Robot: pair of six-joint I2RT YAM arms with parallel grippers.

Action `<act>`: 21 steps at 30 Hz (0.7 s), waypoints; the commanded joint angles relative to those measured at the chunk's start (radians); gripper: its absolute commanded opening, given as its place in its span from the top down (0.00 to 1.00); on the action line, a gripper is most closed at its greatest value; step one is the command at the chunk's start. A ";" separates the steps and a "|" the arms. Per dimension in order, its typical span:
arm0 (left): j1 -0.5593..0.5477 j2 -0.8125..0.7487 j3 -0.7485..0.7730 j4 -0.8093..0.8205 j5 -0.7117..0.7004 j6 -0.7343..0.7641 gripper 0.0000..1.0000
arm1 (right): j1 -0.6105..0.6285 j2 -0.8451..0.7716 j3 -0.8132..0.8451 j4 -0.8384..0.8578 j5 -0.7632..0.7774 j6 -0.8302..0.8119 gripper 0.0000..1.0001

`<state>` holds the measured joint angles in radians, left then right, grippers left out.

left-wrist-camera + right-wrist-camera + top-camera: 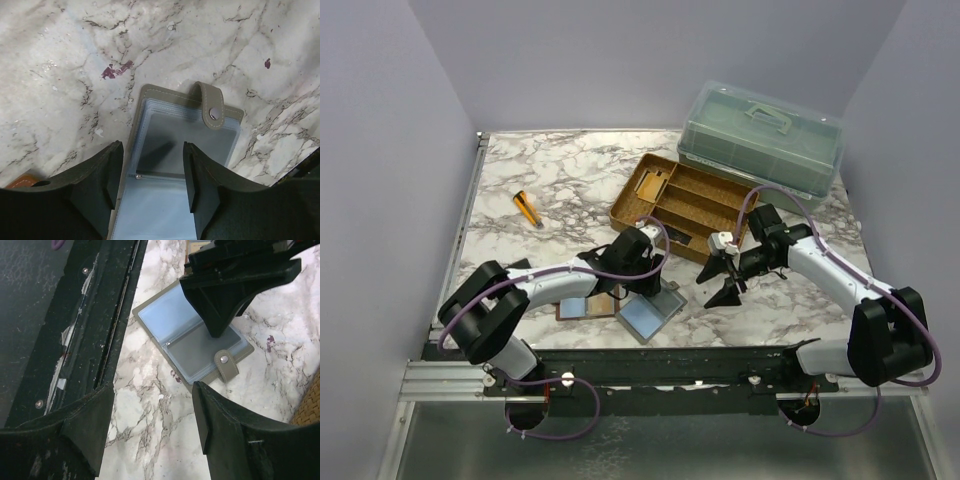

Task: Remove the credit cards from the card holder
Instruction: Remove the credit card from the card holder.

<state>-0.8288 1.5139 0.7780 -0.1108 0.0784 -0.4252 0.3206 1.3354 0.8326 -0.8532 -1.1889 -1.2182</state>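
Another wallet, reddish-brown with a blue and a tan-orange inner panel, lies open on the marble under my left forearm. Its orange corner (pixel 22 181) peeks in at the lower left of the left wrist view. I cannot make out any credit cards. My left gripper (pixel 648 288) (pixel 152 148) hangs open just above the blue-grey card holder that has a snap tab, one finger on each side of its blue panel. My right gripper (pixel 717 285) (pixel 152 387) is open over bare marble to the right of that card holder, holding nothing.
A woven wooden tray (pixel 705 188) with compartments sits behind the grippers. A clear lidded box (pixel 760 135) stands at the back right. An orange pen (pixel 528 208) lies at the left. The black base rail (pixel 100 315) runs along the near edge.
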 commanded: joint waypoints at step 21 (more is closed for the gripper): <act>0.001 -0.052 -0.089 0.201 -0.047 0.006 0.94 | 0.106 0.107 0.015 0.117 0.003 0.210 0.31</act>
<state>-0.8257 1.5341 0.7486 -0.0250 0.0582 -0.4393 0.4046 1.4105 0.8326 -0.7975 -1.1896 -1.0935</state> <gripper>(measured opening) 0.098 0.692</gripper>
